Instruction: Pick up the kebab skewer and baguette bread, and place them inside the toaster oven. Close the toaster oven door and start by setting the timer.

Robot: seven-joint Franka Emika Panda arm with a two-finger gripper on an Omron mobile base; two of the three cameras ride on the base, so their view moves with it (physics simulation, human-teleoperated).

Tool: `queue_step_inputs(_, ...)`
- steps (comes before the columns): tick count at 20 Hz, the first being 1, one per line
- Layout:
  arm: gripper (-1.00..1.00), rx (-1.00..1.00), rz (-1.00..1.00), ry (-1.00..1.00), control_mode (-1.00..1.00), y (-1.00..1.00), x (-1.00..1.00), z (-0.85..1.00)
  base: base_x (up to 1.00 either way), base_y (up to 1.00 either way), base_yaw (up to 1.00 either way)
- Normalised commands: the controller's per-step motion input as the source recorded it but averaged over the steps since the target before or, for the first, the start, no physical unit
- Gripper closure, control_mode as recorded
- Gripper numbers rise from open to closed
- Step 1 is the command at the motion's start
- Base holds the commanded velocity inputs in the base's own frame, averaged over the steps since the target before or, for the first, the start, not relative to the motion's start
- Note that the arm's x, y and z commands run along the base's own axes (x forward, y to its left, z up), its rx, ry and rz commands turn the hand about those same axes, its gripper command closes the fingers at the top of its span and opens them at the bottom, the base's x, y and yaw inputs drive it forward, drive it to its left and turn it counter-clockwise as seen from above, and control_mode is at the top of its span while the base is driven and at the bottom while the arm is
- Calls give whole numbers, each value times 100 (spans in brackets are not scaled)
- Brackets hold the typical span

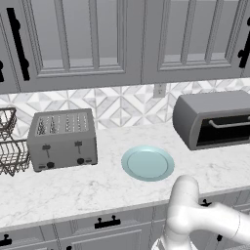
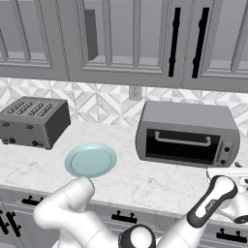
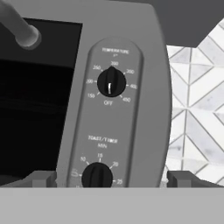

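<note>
Hand view looked right at the control panel of the toaster oven (image 3: 131,52). The two dark fingertips (image 3: 41,178) of the gripper (image 3: 111,179) stood far apart at the bottom of the picture, so the claw was wide open and held nothing. Between the tips sat the timer knob (image 3: 97,175), black and round, with small numbers around it. Whether the tips touched the panel could not be told. Higher up was the temperature knob (image 3: 111,82), its white mark pointing down at the word OFF. To the left was the toaster oven door (image 3: 30,109), black glass, with the end of its silver handle (image 3: 22,30) at the top corner.

From the right base view, the toaster oven (image 2: 188,133) sat on the white marble counter (image 2: 145,179) near the wall, with its door shut. The white arm (image 2: 208,206) reached out by the oven's right side. A teal plate (image 2: 90,160) lay on the counter to the left of the oven, with no food on it. A lighter grey toaster (image 2: 34,121) stood further left. The left base view showed a wire basket (image 1: 10,146) beside that toaster.
</note>
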Motion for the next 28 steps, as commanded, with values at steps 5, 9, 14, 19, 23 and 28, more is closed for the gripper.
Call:
queue_step_inputs(5, -100, 0, 0, 0, -100, 8, 0, -6, 0, 0, 0)
queue_step_inputs(9, -100, 0, 0, 0, -100, 8, 0, -7, 0, 0, 0)
queue_step_inputs(14, -100, 0, 0, 0, -100, 7, 1, -1, 0, 0, 0)
queue_step_inputs(19, -100, 0, 0, 0, -100, 0, 4, 0, 0, 0, 0)
queue_step_inputs(23, -100, 0, 0, 0, -100, 0, 0, 0, 0, 0, 0)
queue_step_inputs(28, -100, 0, 0, 0, -100, 0, 0, 0, 0, 0, 0)
